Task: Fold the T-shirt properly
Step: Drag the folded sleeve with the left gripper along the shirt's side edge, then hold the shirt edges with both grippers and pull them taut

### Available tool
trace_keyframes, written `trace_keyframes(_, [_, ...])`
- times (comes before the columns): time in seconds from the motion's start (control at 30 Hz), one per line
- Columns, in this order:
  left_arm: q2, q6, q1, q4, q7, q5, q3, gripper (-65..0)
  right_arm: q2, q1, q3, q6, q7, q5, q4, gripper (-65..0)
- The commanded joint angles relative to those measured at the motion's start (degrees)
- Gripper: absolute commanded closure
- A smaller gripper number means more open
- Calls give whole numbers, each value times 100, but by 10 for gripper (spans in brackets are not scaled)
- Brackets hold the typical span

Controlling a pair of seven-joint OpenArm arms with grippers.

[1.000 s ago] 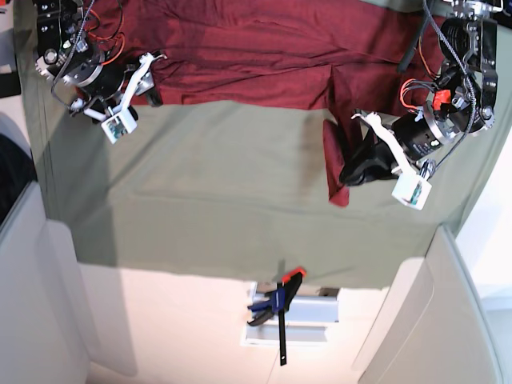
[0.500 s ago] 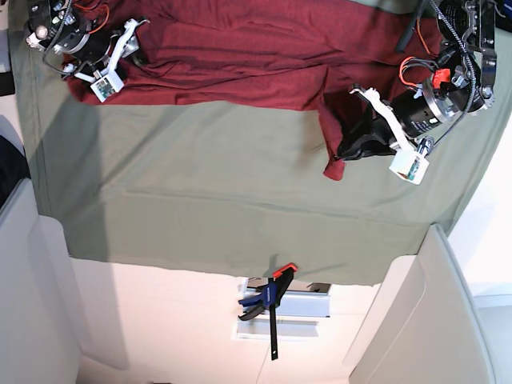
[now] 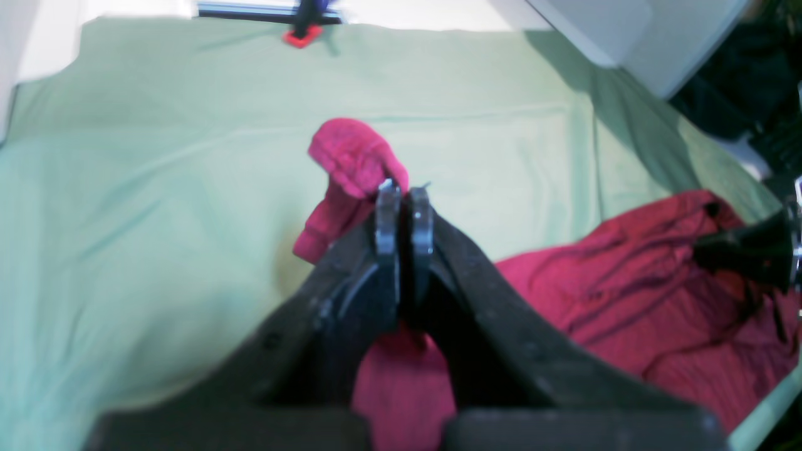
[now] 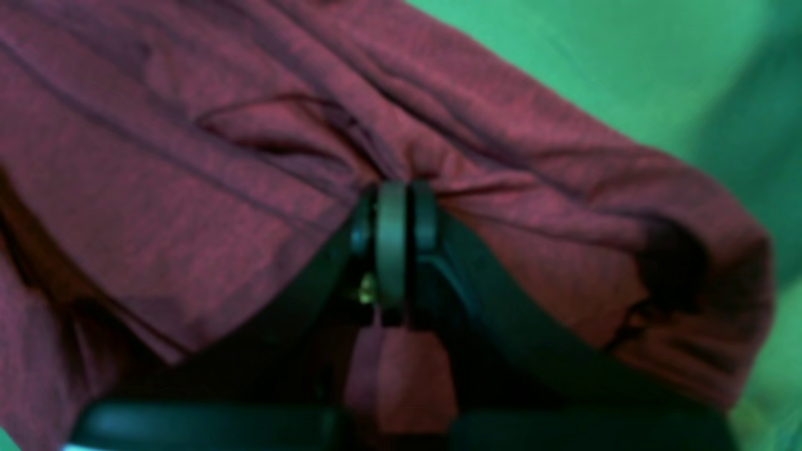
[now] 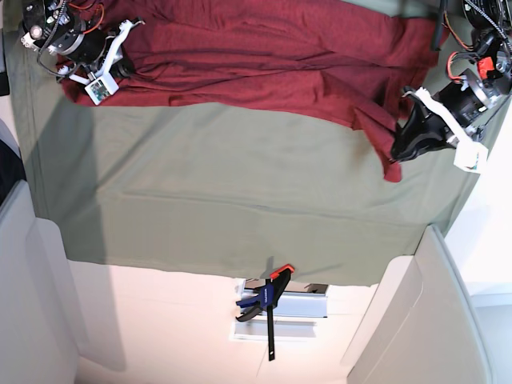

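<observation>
The maroon T-shirt [image 5: 256, 56] lies spread along the far edge of the sage-green cloth [image 5: 224, 192]. In the base view my left gripper [image 5: 395, 154] is at the right, shut on the T-shirt's hanging corner. The left wrist view shows its jaws together [image 3: 404, 194] with a flap of the T-shirt [image 3: 354, 156] sticking out past them. My right gripper [image 5: 122, 69] is at the shirt's far left end. The right wrist view shows it [image 4: 401, 200] shut on a bunched fold of the T-shirt [image 4: 188, 188].
A blue and orange clamp [image 5: 268, 300] grips the front edge of the table below the cloth. Pale grey panels stand at the left [image 5: 40, 304] and right [image 5: 424, 312]. The green cloth hangs over the table's sides.
My left gripper has moved right, dragging the shirt's corner with it. My right gripper went up and left to the shirt's left end and shut on the fabric.
</observation>
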Motion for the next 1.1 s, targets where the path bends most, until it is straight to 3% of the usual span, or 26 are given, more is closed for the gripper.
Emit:
trace_keyframes(0.0, [-74,-120,22,166,-76,-229,-157,0,66,105,46,13,131,68,160,0])
trace_keyframes(0.1, [-74,-382,393,341,-35,-520,-452,0,66,105,127,13,129,68,258,0])
trace_keyframes(0.27, [-61,-388,896,511,35,-658,-564,0,68,103,444,17,122,157,306,0])
trace_keyframes(0.4, [-4,-388,1182,511,46,-654,-564,0,133,90,632,48,-7,575,306,0])
trace_keyframes(0.87, [166,-388,1727,258,17,-160,-555,-1,459,-4,645,125,-160,885,306,0])
trace_keyframes(1.0, [164,-388,1725,-170,-9,-166,-555,-305,457,-4,645,122,-184,994,306,0])
trace_keyframes(1.07, [164,-388,1722,-382,-122,-164,-551,-375,457,-4,645,122,-181,988,306,0])
